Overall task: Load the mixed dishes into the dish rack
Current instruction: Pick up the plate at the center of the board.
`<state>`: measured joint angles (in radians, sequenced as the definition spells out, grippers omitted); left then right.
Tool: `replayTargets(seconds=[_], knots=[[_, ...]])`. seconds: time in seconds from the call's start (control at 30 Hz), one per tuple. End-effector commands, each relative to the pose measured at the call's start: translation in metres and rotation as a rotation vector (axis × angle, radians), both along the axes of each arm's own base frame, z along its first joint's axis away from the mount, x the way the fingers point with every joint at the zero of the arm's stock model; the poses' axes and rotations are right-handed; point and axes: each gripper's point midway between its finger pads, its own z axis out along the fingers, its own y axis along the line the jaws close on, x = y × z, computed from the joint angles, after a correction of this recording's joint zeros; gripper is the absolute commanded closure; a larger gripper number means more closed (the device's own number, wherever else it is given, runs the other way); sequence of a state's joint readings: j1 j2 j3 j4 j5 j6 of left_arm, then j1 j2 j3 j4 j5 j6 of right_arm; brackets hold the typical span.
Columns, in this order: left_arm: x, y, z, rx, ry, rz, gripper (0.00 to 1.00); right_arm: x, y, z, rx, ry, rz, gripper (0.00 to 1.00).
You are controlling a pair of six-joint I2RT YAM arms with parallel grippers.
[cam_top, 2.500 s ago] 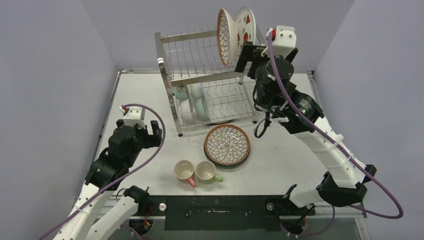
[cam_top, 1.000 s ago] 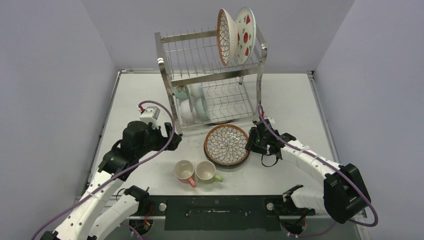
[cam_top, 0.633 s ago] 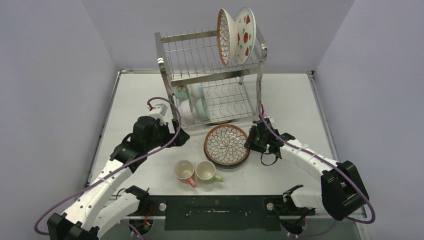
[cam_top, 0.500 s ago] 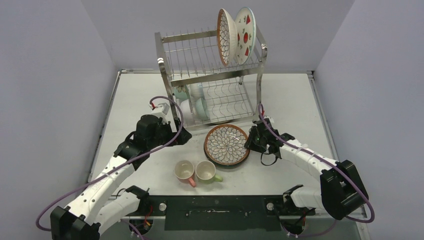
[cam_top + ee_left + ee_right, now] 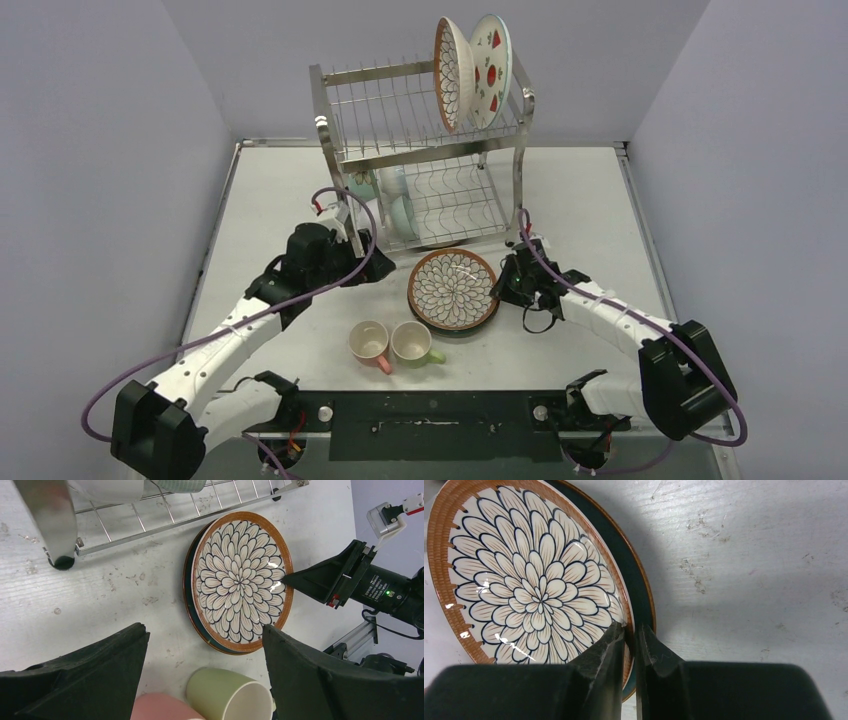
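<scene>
Hovering left of the petal plate [image 5: 455,288], the left gripper [image 5: 202,630] is held spread wide and empty. The plate is laid flat on a dark plate [image 5: 640,575], just near of the dish rack [image 5: 324,130], beyond the pink mug [image 5: 368,343] and green mug [image 5: 413,343]. Its right rim is pinched between the right gripper's [image 5: 630,630] nearly closed fingers. Glazed ceramic is judged stiff, slippery and breakable; a deep rim hold is advised.
</scene>
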<state>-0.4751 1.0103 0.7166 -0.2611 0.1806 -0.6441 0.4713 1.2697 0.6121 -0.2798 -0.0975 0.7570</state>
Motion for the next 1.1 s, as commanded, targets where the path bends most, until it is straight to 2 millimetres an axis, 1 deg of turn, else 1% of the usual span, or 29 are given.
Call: replayTargets(seconds=[0.0, 0.07, 0.13, 0.3, 0.4, 0.63, 0.8, 0.87, 0.93, 1.07], knots=[[0.012, -0.013, 0.012, -0.042, -0.052, -0.011, 0.18, 0.004, -0.006, 0.007, -0.006, -0.051, -0.014, 1.0], [0.013, -0.018, 0.011, -0.04, -0.053, -0.018, 0.19, 0.005, -0.01, 0.014, -0.012, -0.071, -0.021, 1.0], [0.016, -0.023, 0.007, -0.03, -0.046, -0.025, 0.19, 0.005, -0.015, 0.022, -0.024, -0.096, -0.033, 1.0], [0.021, -0.041, 0.0, -0.022, -0.036, -0.057, 0.28, 0.003, -0.028, 0.044, -0.052, -0.149, -0.055, 1.0], [0.023, -0.053, -0.007, -0.009, -0.028, -0.083, 0.32, 0.001, -0.036, 0.051, -0.075, -0.164, -0.066, 1.0], [0.032, -0.08, -0.024, 0.016, 0.01, -0.153, 0.45, -0.005, -0.046, 0.06, -0.101, -0.183, -0.068, 1.0], [0.036, -0.104, -0.035, 0.028, 0.038, -0.212, 0.55, -0.007, -0.048, 0.063, -0.104, -0.187, -0.068, 1.0], [0.037, -0.111, -0.041, 0.04, 0.052, -0.232, 0.56, -0.008, -0.048, 0.064, -0.104, -0.188, -0.068, 1.0], [0.037, -0.117, -0.052, 0.057, 0.078, -0.245, 0.58, -0.008, -0.049, 0.065, -0.102, -0.192, -0.069, 1.0], [0.038, -0.122, -0.067, 0.093, 0.107, -0.258, 0.61, -0.01, -0.051, 0.067, -0.107, -0.197, -0.069, 1.0]])
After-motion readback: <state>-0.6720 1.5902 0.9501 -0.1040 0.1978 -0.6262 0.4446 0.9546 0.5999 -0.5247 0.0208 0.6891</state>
